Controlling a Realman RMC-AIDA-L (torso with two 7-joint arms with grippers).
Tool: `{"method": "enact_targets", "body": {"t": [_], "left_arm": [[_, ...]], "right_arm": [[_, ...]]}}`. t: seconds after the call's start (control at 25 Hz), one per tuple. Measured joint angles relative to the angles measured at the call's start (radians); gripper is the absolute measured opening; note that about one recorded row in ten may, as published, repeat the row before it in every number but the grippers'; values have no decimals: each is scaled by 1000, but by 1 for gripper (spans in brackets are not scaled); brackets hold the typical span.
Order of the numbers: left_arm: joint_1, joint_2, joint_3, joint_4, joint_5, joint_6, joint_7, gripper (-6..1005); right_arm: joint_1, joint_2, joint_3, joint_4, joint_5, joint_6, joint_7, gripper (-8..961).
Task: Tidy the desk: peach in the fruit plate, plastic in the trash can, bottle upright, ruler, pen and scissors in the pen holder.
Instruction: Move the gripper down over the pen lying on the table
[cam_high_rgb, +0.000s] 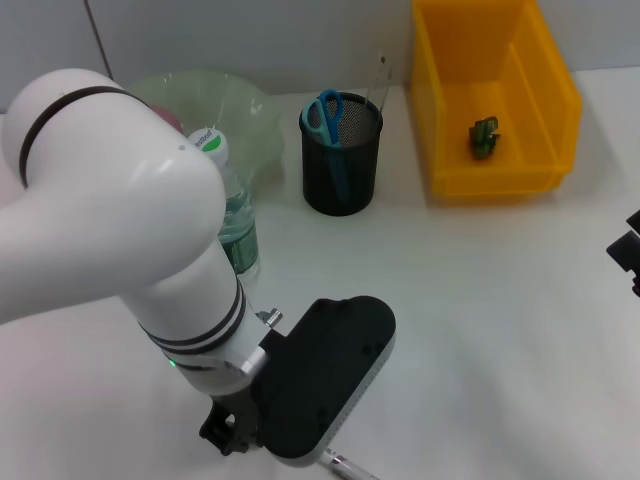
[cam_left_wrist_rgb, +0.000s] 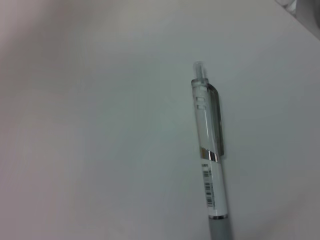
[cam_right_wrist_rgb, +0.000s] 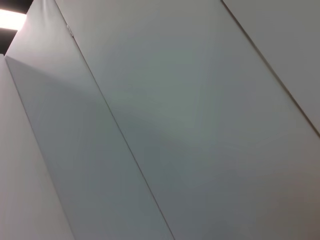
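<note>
You are viewing the left gripper hovering low above the retractable pen, fingers part open, right gripper sitting parked.

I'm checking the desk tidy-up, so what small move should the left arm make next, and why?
Probably lower the left gripper straight down onto the pen and close on it. The pen lies flat on the white desk directly under the left wrist camera, not yet in the mesh pen holder, where the scissors already stand. The bottle is upright. The right gripper sits at the desk's right edge.
</note>
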Motion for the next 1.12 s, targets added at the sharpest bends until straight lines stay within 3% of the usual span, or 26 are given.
{"method": "enact_targets", "body": {"t": [0.16, 0.32, 1.12], "left_arm": [[0, 0, -4, -1, -1, -9, -8, 362], [0, 0, -1, -1, -2, -20, -8, 177], [6, 0, 13, -10, 6, -28, -8, 195]], "right_arm": [[2, 0, -1, 3, 0, 0, 0, 815], [2, 0, -1, 4, 0, 0, 0, 815], [10, 0, -5, 8, -3, -8, 3, 814]]}}
